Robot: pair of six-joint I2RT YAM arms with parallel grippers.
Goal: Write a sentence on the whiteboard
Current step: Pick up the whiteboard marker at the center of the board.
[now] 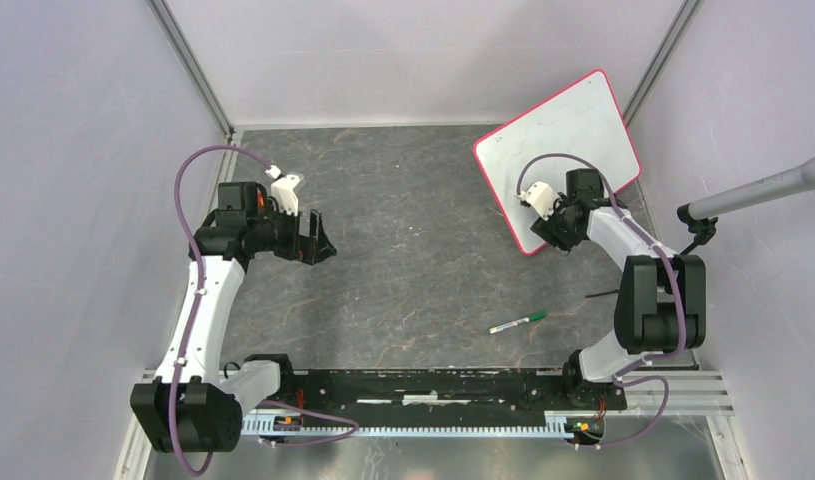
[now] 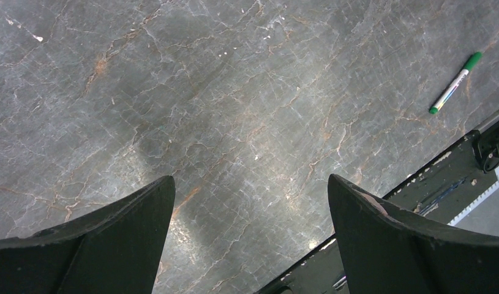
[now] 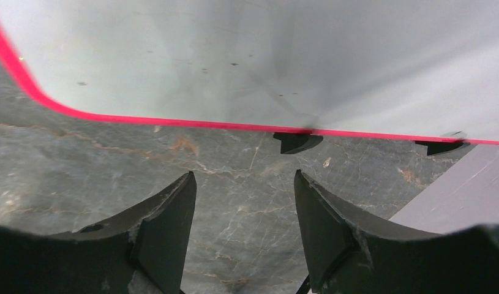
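The whiteboard (image 1: pixel 568 140) lies turned a bit at the table's (image 1: pixel 413 220) far right, with no writing on it yet. Its red near edge runs sideways just past the right gripper (image 3: pixel 243 177), whose fingers stand apart and empty. The green marker (image 1: pixel 517 322) lies nearer the arms than the whiteboard, closest to the right arm. The left gripper (image 2: pixel 250 184), wide apart and empty, hangs far left of the whiteboard, with lots of room.

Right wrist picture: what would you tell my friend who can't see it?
A whiteboard with a red rim fills the top, no writing showing. Below, over the grey table, the right hand holds its two black fingers apart, gripping nothing.
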